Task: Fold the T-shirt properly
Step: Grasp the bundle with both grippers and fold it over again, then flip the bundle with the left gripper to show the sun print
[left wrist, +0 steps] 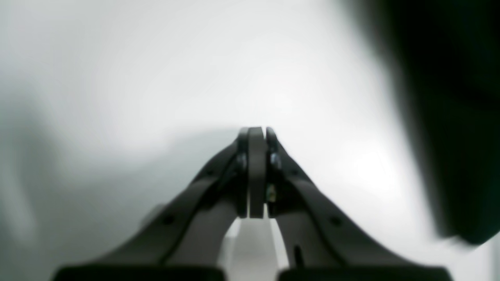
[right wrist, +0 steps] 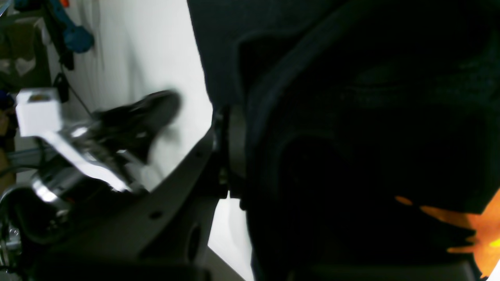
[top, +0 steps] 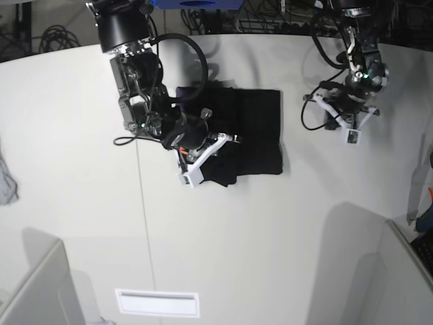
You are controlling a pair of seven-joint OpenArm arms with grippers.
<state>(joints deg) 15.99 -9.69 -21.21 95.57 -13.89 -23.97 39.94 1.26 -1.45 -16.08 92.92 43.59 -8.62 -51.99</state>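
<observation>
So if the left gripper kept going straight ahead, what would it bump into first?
Probably just the white table. The left gripper has its jaws closed on nothing and points at bare tabletop. The black T-shirt lies off to the side, though blur makes depth uncertain.

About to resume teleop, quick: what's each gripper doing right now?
Left gripper: closed, empty, over bare table.
Right gripper: closed on the T-shirt.

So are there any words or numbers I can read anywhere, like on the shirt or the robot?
None can be read.
T-shirt: no words show; the right wrist view shows only an orange print patch.
Small dark mark on the white bracket by the left gripper: too small to read.
Right gripper: no label visible.
</observation>
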